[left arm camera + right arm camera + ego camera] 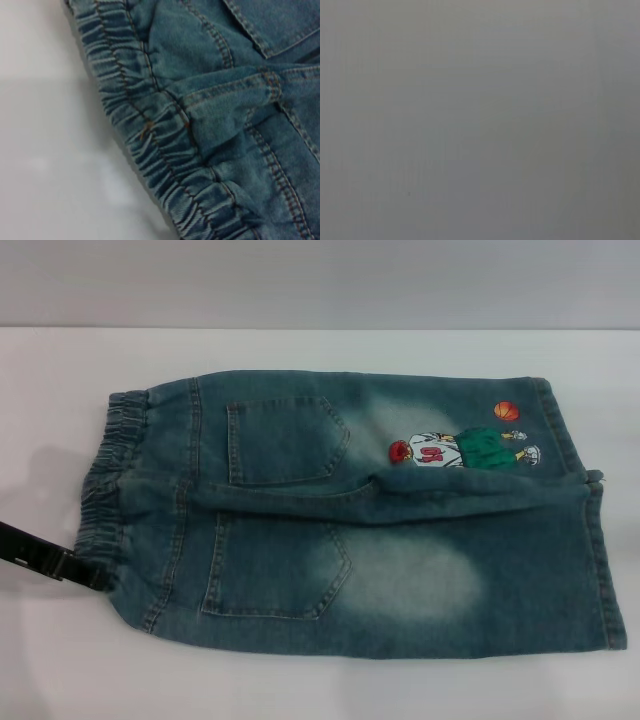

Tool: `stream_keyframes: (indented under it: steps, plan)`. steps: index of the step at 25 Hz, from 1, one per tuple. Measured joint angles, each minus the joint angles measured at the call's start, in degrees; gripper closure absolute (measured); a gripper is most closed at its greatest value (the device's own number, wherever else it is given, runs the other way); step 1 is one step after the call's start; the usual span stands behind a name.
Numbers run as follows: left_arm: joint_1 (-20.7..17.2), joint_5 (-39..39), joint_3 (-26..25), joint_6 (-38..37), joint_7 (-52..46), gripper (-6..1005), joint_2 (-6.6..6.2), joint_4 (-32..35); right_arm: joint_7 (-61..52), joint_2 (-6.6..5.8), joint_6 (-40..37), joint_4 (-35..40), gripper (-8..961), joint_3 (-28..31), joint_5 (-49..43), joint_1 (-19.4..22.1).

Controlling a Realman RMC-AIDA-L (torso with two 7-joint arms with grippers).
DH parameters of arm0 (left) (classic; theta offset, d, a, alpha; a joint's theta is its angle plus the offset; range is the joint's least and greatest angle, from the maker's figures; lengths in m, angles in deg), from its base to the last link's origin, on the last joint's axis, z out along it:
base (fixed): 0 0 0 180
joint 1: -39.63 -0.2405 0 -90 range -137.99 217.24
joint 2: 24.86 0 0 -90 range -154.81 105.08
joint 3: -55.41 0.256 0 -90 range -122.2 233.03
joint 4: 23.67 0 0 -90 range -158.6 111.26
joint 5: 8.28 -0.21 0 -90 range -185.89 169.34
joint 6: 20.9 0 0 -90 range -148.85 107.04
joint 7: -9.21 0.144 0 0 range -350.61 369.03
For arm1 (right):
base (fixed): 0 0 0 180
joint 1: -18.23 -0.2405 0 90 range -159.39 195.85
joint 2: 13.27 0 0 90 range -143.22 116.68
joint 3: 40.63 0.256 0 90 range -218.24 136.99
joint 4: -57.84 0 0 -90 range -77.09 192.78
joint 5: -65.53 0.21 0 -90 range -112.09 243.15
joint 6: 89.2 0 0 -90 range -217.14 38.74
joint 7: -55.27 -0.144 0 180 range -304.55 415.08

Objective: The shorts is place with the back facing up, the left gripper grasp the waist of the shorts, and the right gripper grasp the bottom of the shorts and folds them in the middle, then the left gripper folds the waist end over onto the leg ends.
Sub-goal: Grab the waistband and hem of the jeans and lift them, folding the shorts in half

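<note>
Lying flat on the white table (300,690), shorts (400,570); left pincer (85,570) at the waist (115,470), grip indiscernible.

The faded blue denim shorts (360,510) lie flat, back pockets up, gathered waist (112,490) toward the left, leg ends (590,510) with the cartoon print toward the right.

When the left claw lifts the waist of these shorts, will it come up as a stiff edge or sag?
Likely sag: the shorts already lie rumpled, with a raised fold along the middle. The gathered elastic waist looks thick, so it should give the left claw a bulky, grippy hold. Being denim, the rest would probably drag.
</note>
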Motion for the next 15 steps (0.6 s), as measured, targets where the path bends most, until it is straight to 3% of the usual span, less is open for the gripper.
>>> stream_keyframes:
  steps: [4,14,15]
  plan:
    - [0.47,-0.05,0.0,0.37,-0.05,376,-0.13,0.18,0.0,-0.02,0.5,0.0,295,0.0,0.0,0.09]
    - [1.56,-0.06,0.1,-0.25,-0.16,839,-0.34,-1.01,0.0,-0.03,0.71,0.0,294,0.0,0.0,0.06]
    - [1.56,-0.06,0.1,-0.25,-0.16,847,-0.34,-1.01,0.0,-0.03,0.71,0.0,294,0.0,0.0,0.06]
